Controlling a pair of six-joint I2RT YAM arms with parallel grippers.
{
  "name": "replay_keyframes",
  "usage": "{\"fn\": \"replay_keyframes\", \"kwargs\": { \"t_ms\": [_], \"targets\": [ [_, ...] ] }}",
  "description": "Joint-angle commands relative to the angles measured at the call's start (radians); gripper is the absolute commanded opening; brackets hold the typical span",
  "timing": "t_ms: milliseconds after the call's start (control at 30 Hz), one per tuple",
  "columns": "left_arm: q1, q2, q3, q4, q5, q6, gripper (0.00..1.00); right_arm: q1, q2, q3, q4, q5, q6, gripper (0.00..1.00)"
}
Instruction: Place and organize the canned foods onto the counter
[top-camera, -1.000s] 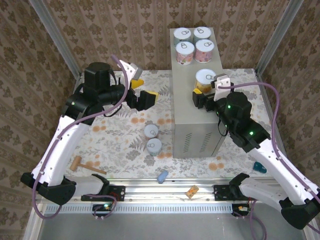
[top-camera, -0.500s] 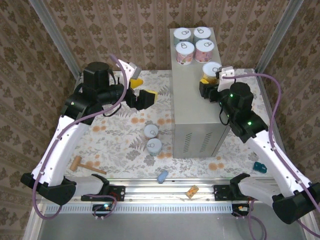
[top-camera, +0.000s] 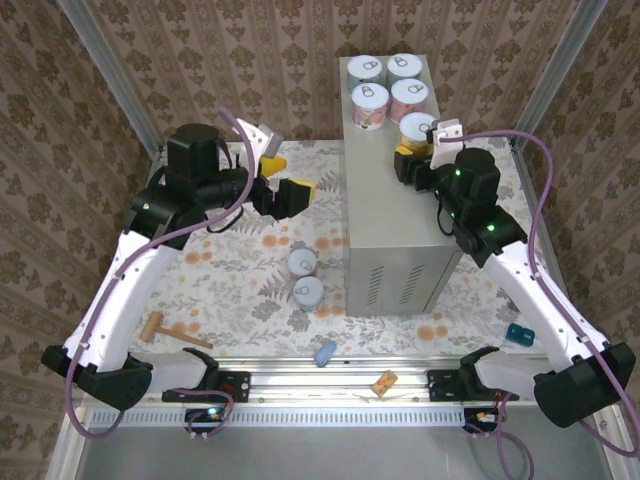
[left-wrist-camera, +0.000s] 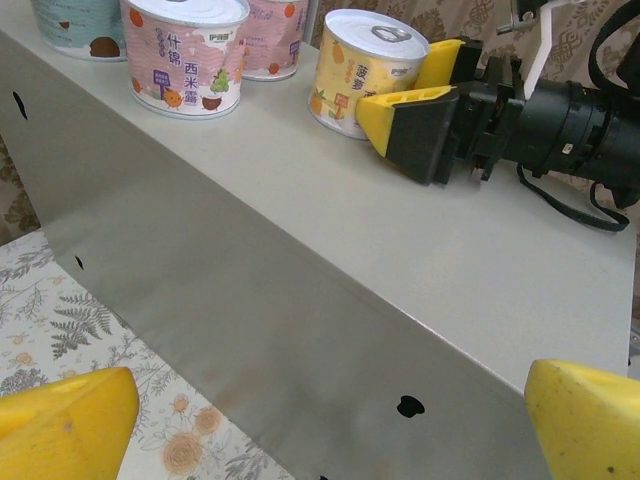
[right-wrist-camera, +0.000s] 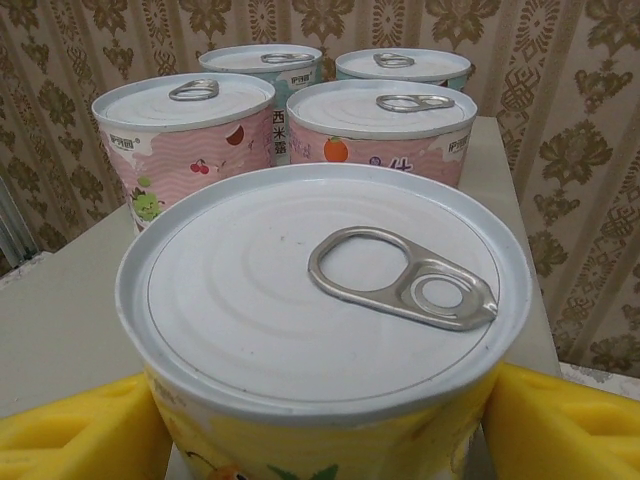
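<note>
**1. Near-edge items.** Blue lump (top-camera: 325, 352), tan block (top-camera: 384, 381) and wooden mallet (top-camera: 165, 328) lie well behind both grippers, towards the arm bases.

**2. Loose cans.** The nearer loose can (top-camera: 309, 292) and farther loose can (top-camera: 303, 262) stand upright and close together on the floral surface (top-camera: 230, 270). They are below and behind the left gripper, just beside the counter's near left corner.

**3. Left gripper (top-camera: 290, 177).** Its yellow pads are spread wide with nothing between them. It hangs above the floral surface, facing the counter's long side wall.

**4. Counter (top-camera: 385, 215).** This tall grey box has vent slits on its near face. Its flat top lies under the right gripper.

**5. Right gripper (right-wrist-camera: 320, 440).** Its pads are clamped on the yellow can (right-wrist-camera: 320, 300), one against each side of the label. The can is upright with its pull-tab up, on or just off the counter top; contact cannot be told.

**6. Stored cans.** Four cans form a two-by-two block on the counter top, ahead of the right gripper.
- The left pink can (right-wrist-camera: 183, 125) and right pink can (right-wrist-camera: 380, 125) stand just beyond the held can.
- The left blue can (right-wrist-camera: 262, 60) and right blue can (right-wrist-camera: 402, 65) stand behind those, at the far end.
</note>
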Motion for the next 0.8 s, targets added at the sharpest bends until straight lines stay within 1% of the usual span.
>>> {"fn": "replay_keyframes", "kwargs": {
  "t_ms": [0,300,767],
  "targets": [
    [0.012,-0.015,-0.011,0.021,0.016,-0.015,1.0,-0.01,0.034,0.018,-0.017,-0.023,0.002,0.78],
    [0.017,-0.025,-0.011,0.021,0.016,-0.016,1.0,-0.022,0.068,0.037,-0.021,-0.02,0.002,0.79],
    [0.017,-0.022,-0.01,0.025,0.017,-0.023,1.0,-0.036,0.065,0.033,-0.024,-0.039,0.002,0.84]
  ]
}}
